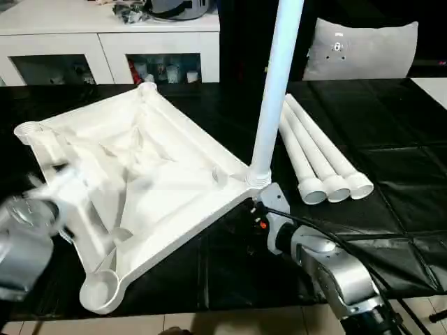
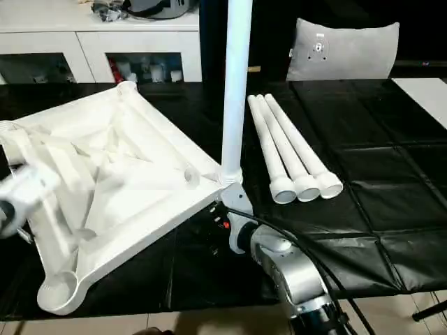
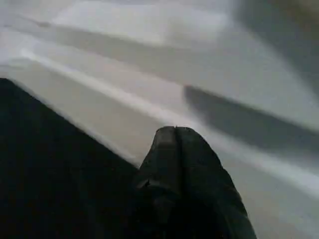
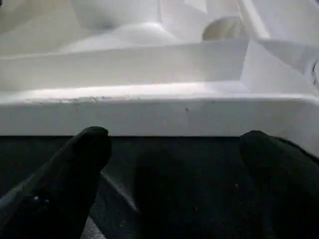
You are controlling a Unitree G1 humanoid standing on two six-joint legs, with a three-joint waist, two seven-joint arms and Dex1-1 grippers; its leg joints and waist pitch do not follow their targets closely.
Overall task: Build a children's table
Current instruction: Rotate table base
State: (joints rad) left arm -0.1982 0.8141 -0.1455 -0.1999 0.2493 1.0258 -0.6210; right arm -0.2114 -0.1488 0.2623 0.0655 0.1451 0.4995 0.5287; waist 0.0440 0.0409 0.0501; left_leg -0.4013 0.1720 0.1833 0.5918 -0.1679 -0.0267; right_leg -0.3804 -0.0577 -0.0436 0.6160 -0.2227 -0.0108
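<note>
Upside down on black surface: white tabletop, ribbed underside up, turned at an angle. One leg upright in corner socket nearest right arm. Three spare legs side by side on surface, just beside that corner, wide ends toward robot.

Right end effector spread open, empty, black fingers low over surface, facing tabletop's outer rim just ahead, not touching. Right forearm close below socketed corner.

Left end effector pressed closed, nothing between fingertips, over tabletop's edge. Left forearm blurred, at tabletop's left side.

White cabinet and grey cushion beyond surface.
</note>
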